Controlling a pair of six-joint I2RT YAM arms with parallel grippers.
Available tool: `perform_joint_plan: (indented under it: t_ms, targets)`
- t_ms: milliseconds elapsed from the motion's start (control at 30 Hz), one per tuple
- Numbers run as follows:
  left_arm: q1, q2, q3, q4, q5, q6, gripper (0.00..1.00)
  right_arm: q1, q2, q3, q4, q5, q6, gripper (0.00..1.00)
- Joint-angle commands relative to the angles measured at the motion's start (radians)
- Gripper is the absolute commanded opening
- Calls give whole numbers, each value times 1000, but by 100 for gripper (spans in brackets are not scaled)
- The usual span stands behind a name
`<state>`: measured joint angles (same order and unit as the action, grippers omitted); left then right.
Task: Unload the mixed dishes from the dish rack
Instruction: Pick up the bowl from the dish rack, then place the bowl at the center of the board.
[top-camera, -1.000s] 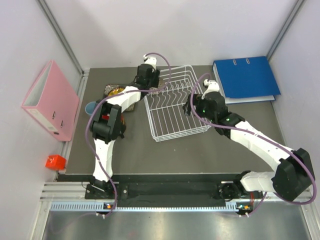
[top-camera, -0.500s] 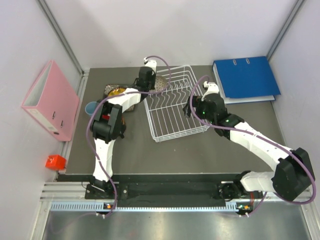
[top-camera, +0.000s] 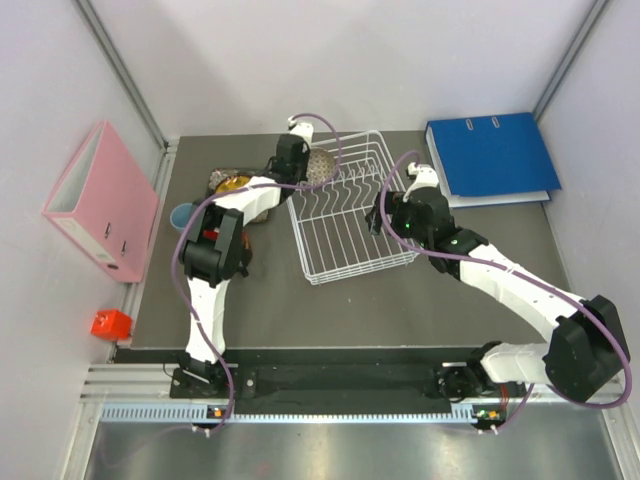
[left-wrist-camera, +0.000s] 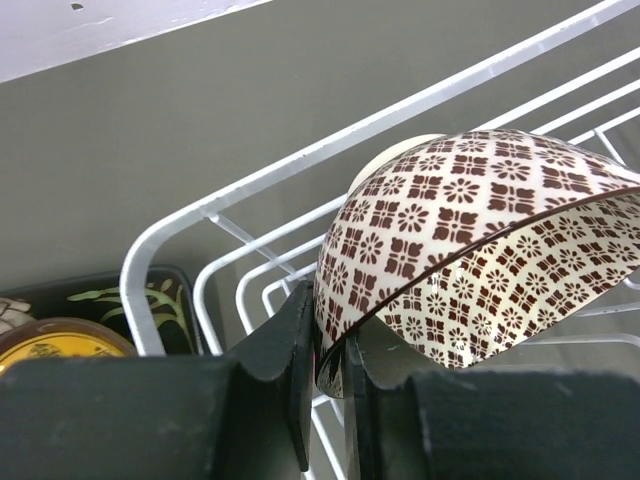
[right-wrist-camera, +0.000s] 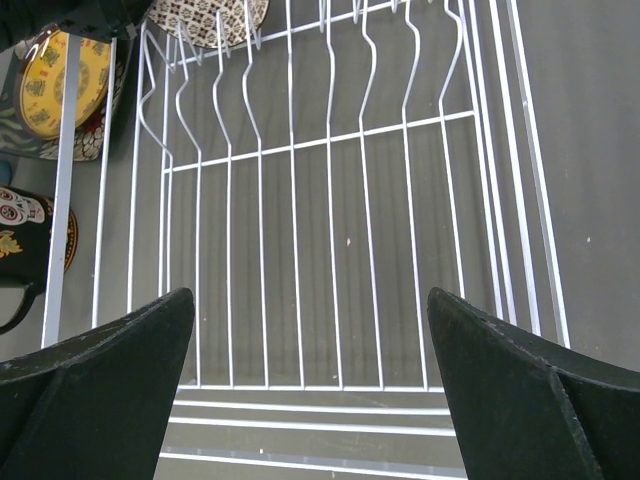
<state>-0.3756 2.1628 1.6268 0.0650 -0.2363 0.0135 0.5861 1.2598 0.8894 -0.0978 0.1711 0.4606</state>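
the left pincer grips the rim of the patterned bowl, which sits just right of it in a corner of the dish rack. the right pincer is wide open and empty, above the dish rack.

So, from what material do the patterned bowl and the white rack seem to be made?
The patterned bowl is probably glazed ceramic: glossy surface, printed brown motifs on cream, thin dark rim. The dish rack is likely metal wire with a smooth white coating, plastic or paint: thin, rigid, evenly bent rods.
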Motion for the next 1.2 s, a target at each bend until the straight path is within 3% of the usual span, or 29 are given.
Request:
perform_joint_plan:
  t_ms: [0,300,467,567,633,700,767,900,1000,1167]
  targets:
    - [-2,-135,25,39,9,16,0,8,-23,-12,33,1,9,100]
    - [-51,-258,117,35,-55,16,0,8,-39,0,24,2,12,100]
    - [-77,-302,205,-60,-71,-39,0,8,-77,29,-2,18,3,100]
    - [-75,-276,391,-354,-57,-222,0,8,-114,74,-48,62,4,100]
    - [-75,-221,569,-599,4,-360,0,8,-135,121,-95,138,21,94]
    - [-75,-210,620,-692,78,-487,0,8,-154,189,-146,197,47,83]
    - [-75,-230,573,-734,214,-579,0,7,-157,242,-229,264,72,78]
    - [-86,-288,376,-745,426,-768,0,8,-140,408,-335,286,89,83]
    - [-108,-308,315,-801,495,-803,0,8,-122,491,-379,260,82,90]
    - [-146,-362,301,-886,436,-784,0,8,-54,574,-477,275,95,96]
